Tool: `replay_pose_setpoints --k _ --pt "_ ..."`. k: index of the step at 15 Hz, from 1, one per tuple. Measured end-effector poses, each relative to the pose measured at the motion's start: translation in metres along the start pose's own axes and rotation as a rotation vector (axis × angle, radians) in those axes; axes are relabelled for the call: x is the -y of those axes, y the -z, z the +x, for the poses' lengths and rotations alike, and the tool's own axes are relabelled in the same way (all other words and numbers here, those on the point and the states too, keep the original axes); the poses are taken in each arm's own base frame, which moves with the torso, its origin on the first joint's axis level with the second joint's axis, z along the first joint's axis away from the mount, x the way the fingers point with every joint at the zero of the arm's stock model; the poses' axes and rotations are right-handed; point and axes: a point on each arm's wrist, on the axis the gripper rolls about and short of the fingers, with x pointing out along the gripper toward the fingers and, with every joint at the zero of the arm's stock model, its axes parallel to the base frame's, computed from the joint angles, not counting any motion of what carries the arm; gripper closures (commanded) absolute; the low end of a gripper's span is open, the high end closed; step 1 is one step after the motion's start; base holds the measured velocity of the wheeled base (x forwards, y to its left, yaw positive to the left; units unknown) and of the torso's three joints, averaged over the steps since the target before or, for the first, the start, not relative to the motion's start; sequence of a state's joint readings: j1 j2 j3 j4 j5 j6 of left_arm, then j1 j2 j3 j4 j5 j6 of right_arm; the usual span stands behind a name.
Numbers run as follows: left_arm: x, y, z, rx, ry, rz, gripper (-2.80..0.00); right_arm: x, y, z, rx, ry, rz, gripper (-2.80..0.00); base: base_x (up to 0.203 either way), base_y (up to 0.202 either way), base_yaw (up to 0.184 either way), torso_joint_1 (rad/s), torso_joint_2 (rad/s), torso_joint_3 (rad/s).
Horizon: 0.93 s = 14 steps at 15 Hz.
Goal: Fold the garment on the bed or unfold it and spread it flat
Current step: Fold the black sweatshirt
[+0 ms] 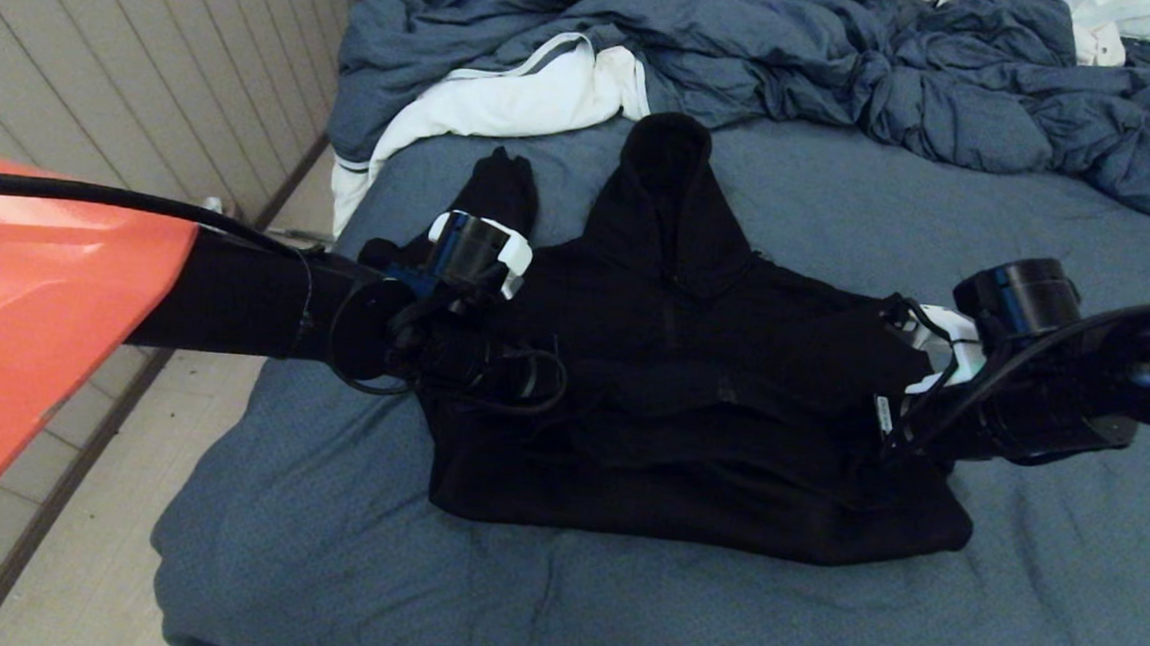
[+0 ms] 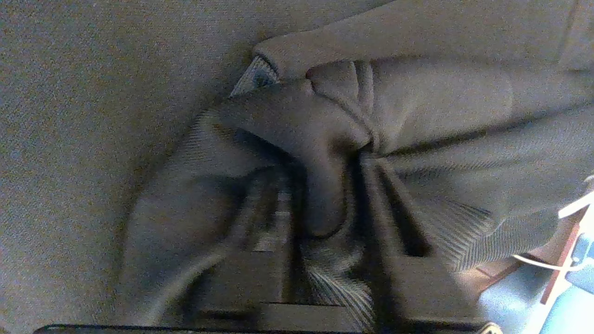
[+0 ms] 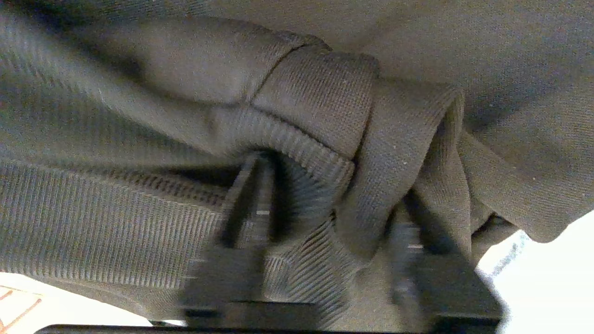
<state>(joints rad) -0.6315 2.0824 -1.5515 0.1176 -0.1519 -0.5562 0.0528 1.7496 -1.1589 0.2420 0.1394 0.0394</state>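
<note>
Two arms reach over a wide bed (image 1: 619,585) with a blue-grey sheet in the head view. A black hoodie (image 1: 689,410) lies near the middle of the sheet, hood pointing away from the robot, its lower part doubled up over the chest. The left end effector (image 1: 463,351) sits at the hoodie's left edge, the right end effector (image 1: 913,424) at its right edge. A rumpled blue-grey duvet (image 1: 850,70) and a white cloth with grey stripes (image 1: 509,99) lie beyond the hood, the cloth close to the left arm.

Left wrist view: the left end effector (image 2: 325,232) has its fingers (image 2: 274,218) parted, with a bunched fold of dark fabric (image 2: 320,153) between them; whether they pinch it I cannot tell.

Right wrist view: the right end effector (image 3: 325,232) also stands with fingers (image 3: 250,204) apart around a ribbed cuff or hem (image 3: 315,120). Grip uncertain here too.

Risk, as a judgement: with thick cloth sitting between half-parted fingers, a withdrawing arm could snag and drag the folded layer, skewing the fold. If one side lets go and the other catches, the hoodie could twist.
</note>
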Motion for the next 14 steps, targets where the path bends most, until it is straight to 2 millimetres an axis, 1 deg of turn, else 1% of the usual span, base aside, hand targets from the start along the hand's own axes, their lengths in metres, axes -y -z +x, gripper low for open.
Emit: replay_pose_setpoints --k 2,5,9,11,14 --pt "0.002 -0.002 -0.005 0.010 0.006 0.002 -2.80 -0.002 0.000 -0.003 0.004 -0.003 -0.006 -2.80 0.000 0.000 0.000 0.000 0.00 0.000" --pt "0.005 -0.008 -0.017 0.038 0.019 0.002 -2.80 -0.004 0.000 -0.013 0.027 -0.006 -0.008 -2.80 0.000 0.000 0.000 0.000 0.00 0.000" --pt "0.009 -0.020 -0.047 0.101 0.039 0.002 -2.80 -0.006 -0.003 -0.032 0.079 -0.009 -0.017 -2.80 0.000 0.000 0.000 0.000 0.00 0.000" --pt "0.008 -0.026 -0.063 0.125 0.035 -0.006 -2.80 -0.007 -0.001 -0.036 0.086 -0.010 -0.018 -2.80 0.000 0.000 0.000 0.000 0.00 0.000" --pt "0.004 -0.032 -0.081 0.158 0.030 -0.015 -2.80 -0.007 -0.001 -0.043 0.102 -0.010 -0.019 -2.80 0.000 0.000 0.000 0.000 0.00 0.000"
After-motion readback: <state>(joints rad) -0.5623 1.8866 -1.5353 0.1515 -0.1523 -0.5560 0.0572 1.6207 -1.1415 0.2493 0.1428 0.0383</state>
